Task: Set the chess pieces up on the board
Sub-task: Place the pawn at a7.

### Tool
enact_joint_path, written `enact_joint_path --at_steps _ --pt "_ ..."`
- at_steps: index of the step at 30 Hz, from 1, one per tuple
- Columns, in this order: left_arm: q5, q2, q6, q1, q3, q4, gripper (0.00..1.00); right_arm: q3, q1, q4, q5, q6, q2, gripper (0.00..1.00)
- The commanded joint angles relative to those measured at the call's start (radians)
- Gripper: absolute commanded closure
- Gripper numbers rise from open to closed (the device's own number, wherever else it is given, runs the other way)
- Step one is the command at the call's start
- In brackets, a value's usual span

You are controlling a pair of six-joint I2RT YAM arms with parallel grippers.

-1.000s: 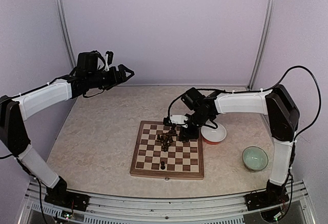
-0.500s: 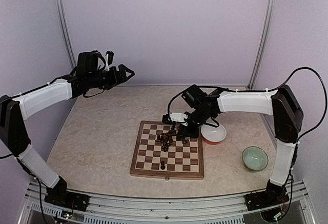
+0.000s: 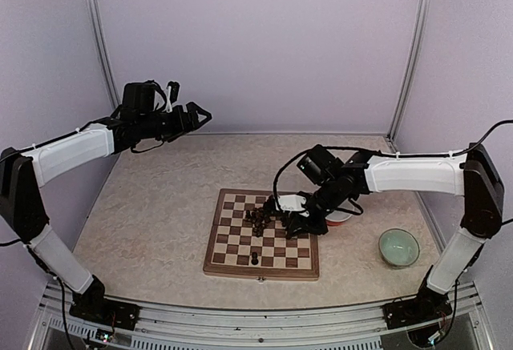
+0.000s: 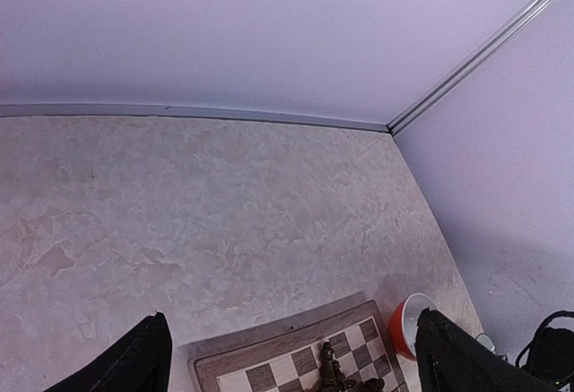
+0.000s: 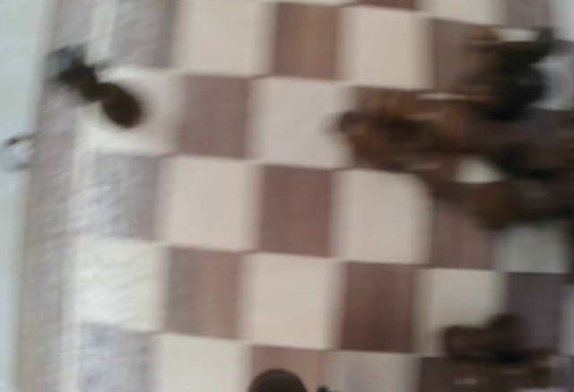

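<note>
Top external: chess pieces beside right jaws

No text, label, brand, number or sign can be read in any view — not on arms, board, bowls or walls.

Overhead and both wrist views share the board.

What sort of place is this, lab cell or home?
Most likely a lab robot cell, not a home: plain panels on aluminium posts wall in the table, left arm and right arm bolt to a metal rail, and a chessboard with a green bowl looks staged.
</note>
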Motion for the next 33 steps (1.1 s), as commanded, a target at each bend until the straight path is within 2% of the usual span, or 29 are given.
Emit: enact_joint_path --at_steps 1,7,19,33 --pt "0.008 0.018 0.011 -0.006 0.030 -0.004 0.07 -0.090 0.064 -0.001 -0.024 -0.062 -0.062 0.91" --pt "0.008 0.032 0.015 -0.014 0.033 -0.007 0.07 -0.167 0.120 0.026 0.070 -0.090 -0.061 0.91" --pt "0.011 0.044 0.014 -0.016 0.038 -0.016 0.06 -0.252 0.108 0.094 0.197 -0.066 -0.128 0.91" --pt "0.005 0.057 0.023 -0.024 0.048 -0.031 0.06 -0.281 0.083 0.097 0.208 -0.062 -0.140 0.90"
